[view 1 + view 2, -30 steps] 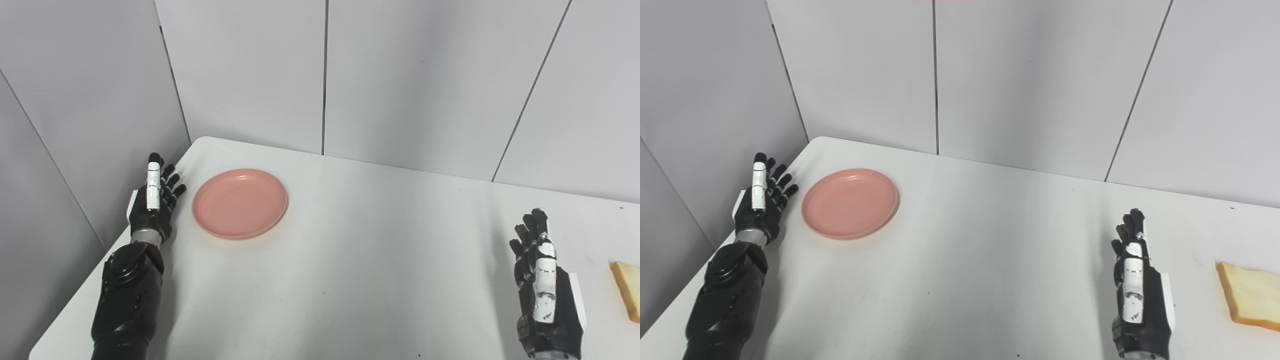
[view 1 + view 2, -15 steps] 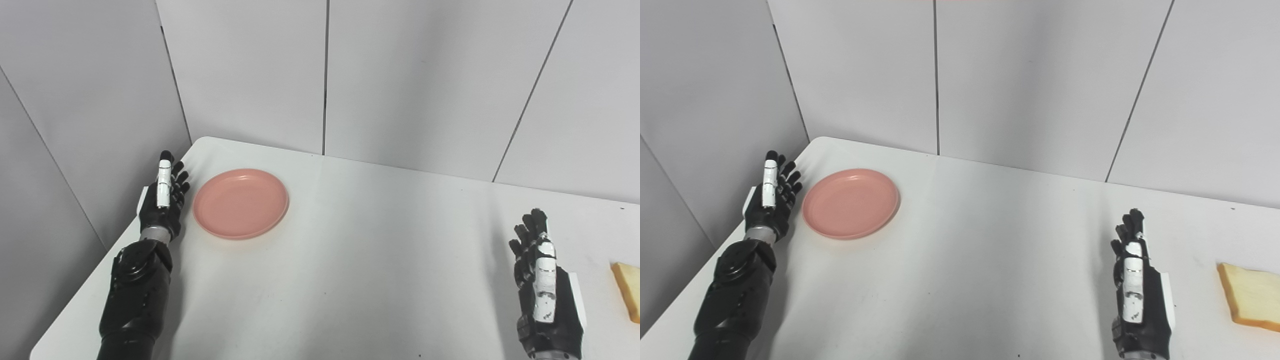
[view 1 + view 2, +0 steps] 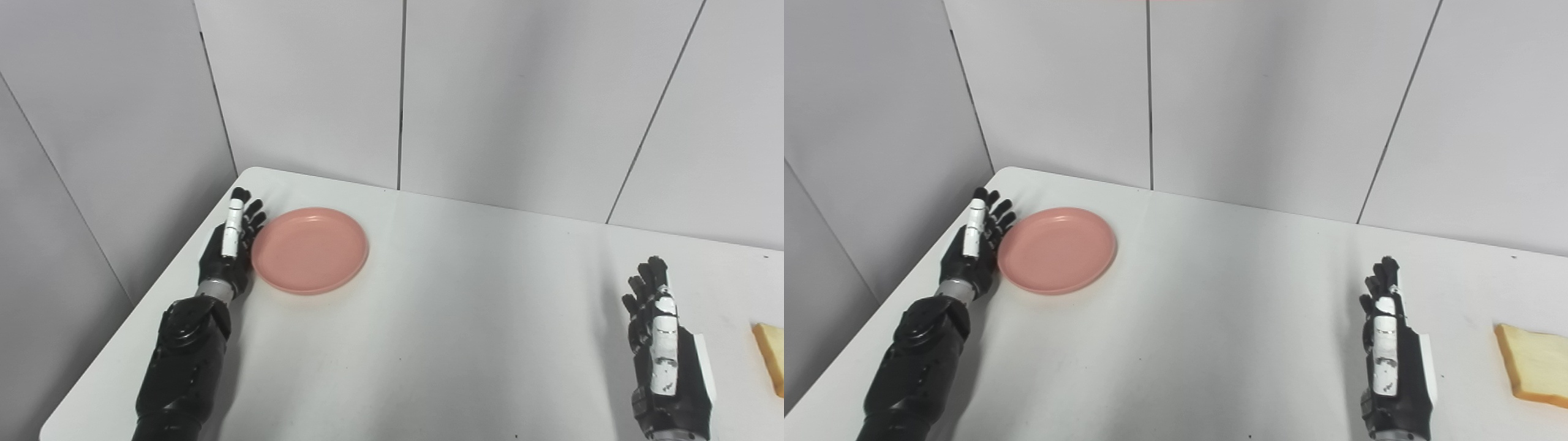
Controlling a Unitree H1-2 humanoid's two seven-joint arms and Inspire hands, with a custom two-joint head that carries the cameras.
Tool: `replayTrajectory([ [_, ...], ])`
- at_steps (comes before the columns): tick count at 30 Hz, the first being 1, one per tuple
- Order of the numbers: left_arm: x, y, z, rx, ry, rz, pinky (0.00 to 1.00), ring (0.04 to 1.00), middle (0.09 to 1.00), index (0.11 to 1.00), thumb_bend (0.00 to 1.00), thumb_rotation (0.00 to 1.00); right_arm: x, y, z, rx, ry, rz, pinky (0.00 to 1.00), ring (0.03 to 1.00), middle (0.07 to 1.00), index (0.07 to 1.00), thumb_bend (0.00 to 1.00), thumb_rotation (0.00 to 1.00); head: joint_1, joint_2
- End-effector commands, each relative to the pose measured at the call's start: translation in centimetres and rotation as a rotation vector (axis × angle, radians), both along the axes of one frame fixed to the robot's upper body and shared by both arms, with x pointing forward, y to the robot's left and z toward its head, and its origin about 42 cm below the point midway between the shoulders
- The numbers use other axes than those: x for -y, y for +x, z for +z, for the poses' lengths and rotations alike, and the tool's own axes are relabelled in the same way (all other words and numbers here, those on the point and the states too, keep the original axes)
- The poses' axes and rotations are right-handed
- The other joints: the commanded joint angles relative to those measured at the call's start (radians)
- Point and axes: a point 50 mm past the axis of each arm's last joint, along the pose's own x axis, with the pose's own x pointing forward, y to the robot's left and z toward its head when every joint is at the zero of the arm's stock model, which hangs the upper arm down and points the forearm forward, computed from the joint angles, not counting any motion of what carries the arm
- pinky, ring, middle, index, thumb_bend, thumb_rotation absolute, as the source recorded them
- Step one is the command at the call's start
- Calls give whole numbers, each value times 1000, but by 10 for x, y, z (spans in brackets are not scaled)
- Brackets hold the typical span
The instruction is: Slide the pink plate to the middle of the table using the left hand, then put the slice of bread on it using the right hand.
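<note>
The pink plate lies flat on the white table toward its far left. My left hand stands on edge with fingers straight, open, its palm side pressed against the plate's left rim. The slice of bread lies at the table's right side, cut off by the picture edge in the left eye view. My right hand rests open near the front right, fingers pointing away, a hand's width left of the bread and not touching it.
Grey wall panels rise behind the table and along its left side, close to my left arm. The table's left edge runs just outside that arm. White tabletop lies between the plate and my right hand.
My left hand has moved right from the table's left edge up against the plate's rim, and the plate has shifted slightly right. The right hand has stayed put.
</note>
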Motion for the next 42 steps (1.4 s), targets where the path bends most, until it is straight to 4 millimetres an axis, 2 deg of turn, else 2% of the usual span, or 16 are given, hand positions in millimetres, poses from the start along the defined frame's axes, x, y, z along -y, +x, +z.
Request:
replayTrajectory([
  [1,26,5,2,-1,-2,-116,975,959,956,956,793,908,-4,1,13,77,18,8,1000,1000,1000,1000,409,1000,-2,2],
  [6,54,7,5,-1,-9,-159,953,940,937,938,785,879,-6,1,11,74,15,9,1000,1000,1000,1000,431,1000,-36,7],
  [13,92,5,20,-12,-32,-225,953,943,936,941,793,883,-10,2,7,76,32,19,1000,1000,1000,1000,434,1000,-82,19],
  [18,114,9,20,1,-24,-294,970,948,944,951,796,917,-14,3,5,81,19,21,1000,1000,1000,1000,443,1000,-130,27],
  [23,146,6,19,3,-22,-389,961,953,950,954,776,924,-16,3,1,87,2,16,1000,1000,1000,1000,455,1000,-167,32],
  [33,185,-7,19,16,-29,-506,992,977,969,967,739,953,-21,2,3,89,-15,6,1000,1000,1000,1000,446,1000,-238,47],
  [42,203,-13,12,26,-19,-574,973,964,966,966,761,959,-21,3,5,88,8,-13,1000,1000,1000,1000,479,1000,-279,58],
])
